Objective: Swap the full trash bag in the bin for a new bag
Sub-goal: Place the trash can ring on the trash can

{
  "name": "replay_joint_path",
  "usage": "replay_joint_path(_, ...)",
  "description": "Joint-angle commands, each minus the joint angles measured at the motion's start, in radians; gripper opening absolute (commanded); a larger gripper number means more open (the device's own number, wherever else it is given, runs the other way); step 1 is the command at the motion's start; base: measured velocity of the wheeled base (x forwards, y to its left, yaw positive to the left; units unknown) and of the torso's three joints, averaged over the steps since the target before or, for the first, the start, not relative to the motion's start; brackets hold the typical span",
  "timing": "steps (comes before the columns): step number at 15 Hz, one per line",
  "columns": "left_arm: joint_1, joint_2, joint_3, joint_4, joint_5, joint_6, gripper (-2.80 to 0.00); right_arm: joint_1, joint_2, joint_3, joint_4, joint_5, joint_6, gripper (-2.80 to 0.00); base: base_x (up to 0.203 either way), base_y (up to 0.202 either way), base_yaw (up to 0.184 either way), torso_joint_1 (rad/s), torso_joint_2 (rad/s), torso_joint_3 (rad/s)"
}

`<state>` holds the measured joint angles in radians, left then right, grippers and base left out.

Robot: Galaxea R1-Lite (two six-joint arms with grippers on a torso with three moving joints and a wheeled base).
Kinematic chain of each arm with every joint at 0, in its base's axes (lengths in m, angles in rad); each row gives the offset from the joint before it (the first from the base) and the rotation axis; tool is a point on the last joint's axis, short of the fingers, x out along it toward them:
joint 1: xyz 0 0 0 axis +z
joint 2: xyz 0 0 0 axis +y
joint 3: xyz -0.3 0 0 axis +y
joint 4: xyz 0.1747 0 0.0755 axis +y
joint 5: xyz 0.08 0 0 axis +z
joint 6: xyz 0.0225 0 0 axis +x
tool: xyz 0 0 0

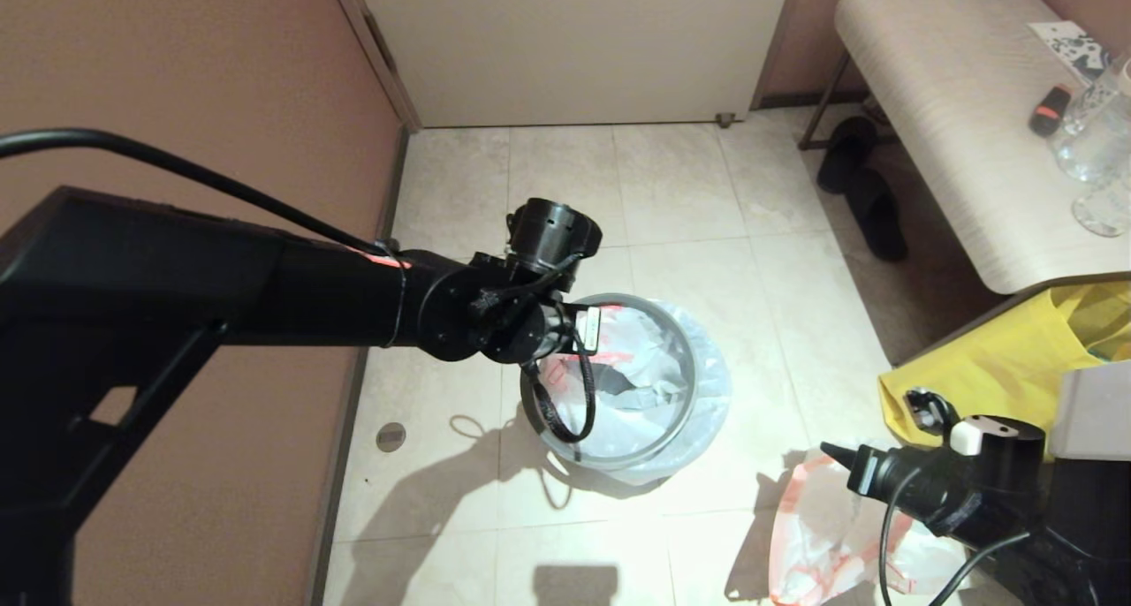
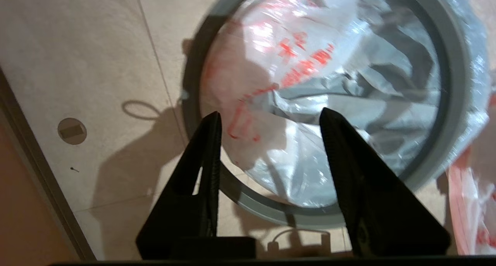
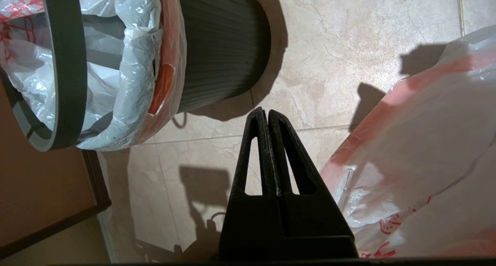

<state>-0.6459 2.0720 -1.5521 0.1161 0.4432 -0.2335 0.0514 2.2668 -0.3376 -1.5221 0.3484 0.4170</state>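
The bin [image 1: 618,385] stands on the pale tiled floor [image 1: 689,200], close to the brown wall [image 1: 221,76]; its grey hoop rim [image 1: 685,412] sits on top, and the new bag [image 1: 649,359] is inside it, thin and white with red print, its edge folded out over the rim and hanging down the outside; in the right wrist view the pink hem [image 3: 164,76] lies against the black ribbed side of the bin. The left gripper [image 2: 269,120] hangs over the bin, on the side near the wall, pointing down into its mouth; its two fingers [image 2: 205,157] are apart with a clear gap between them, and the crinkly plastic of the new bag shows in that gap; whether the tips touch the plastic cannot be told, and nothing is pinched between them. The right gripper [image 3: 267,116] is well above the floor, well apart from the bin; its fingers are pressed flat together with nothing in them. Just beside it, on the floor, lies the full trash bag [image 1: 831,544], white with a pink hem; the bag does not touch the right fingers. A yellow cloth tote [image 1: 1007,359] sits under the edge of a light surface [image 1: 954,102], and black slippers [image 1: 861,186] lie on the floor beside that.
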Motion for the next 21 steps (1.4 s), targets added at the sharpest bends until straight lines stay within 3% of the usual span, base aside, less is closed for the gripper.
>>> replay_joint_path(1, 0.056, 0.003, 0.016, -0.006, -0.028, -0.003, -2.8, 0.048, -0.06, -0.001, -0.037, -0.018, 0.012, -2.8, 0.0, 0.0, 0.0, 0.0, 0.0, 0.0)
replay_joint_path(3, 0.121, 0.058, -0.014, -0.026, -0.058, 0.013, -2.8, 0.109, -0.19, -0.032, 0.119, -0.095, -0.001, -2.8, 0.0, 0.0, 0.0, 0.0, 0.0, 0.0)
replay_joint_path(5, 0.194, 0.07, -0.073, -0.035, -0.07, 0.06, -2.8, 0.211, -0.285, -0.15, 0.427, -0.244, -0.056, -2.8, 0.0, 0.0, 0.0, 0.0, 0.0, 0.0)
replay_joint_path(7, 0.208, 0.044, -0.128, -0.041, -0.125, 0.057, -2.8, 0.3, -0.325, -0.351, 0.664, -0.365, -0.105, -2.8, 0.0, 0.0, 0.0, 0.0, 0.0, 0.0)
replay_joint_path(11, 0.234, -0.003, -0.122, -0.039, -0.156, 0.061, -2.8, 0.441, -0.27, -0.795, 1.11, -0.583, -0.171, -2.8, 0.0, 0.0, 0.0, 0.0, 0.0, 0.0)
replay_joint_path(16, 0.241, -0.074, -0.113, 0.024, -0.129, 0.111, -2.8, 0.525, -0.064, -1.329, 1.628, -0.823, -0.187, -2.8, 0.0, 0.0, 0.0, 0.0, 0.0, 0.0)
replay_joint_path(17, 0.243, -0.078, -0.112, 0.025, -0.126, 0.112, -2.8, 0.534, -0.019, -1.387, 1.708, -0.859, -0.188, 0.0, 0.0, 0.0, 0.0, 0.0, 0.0, 0.0)
replay_joint_path(19, 0.258, -0.09, -0.109, 0.033, -0.123, 0.117, -2.8, 0.55, 0.032, -1.426, 1.764, -0.902, -0.188, 0.0, 0.0, 0.0, 0.0, 0.0, 0.0, 0.0)
replay_joint_path(21, 0.269, -0.126, -0.113, 0.113, -0.1, 0.139, -2.8, 0.553, 0.071, -1.429, 1.763, -0.941, -0.189, 0.0, 0.0, 0.0, 0.0, 0.0, 0.0, 0.0)
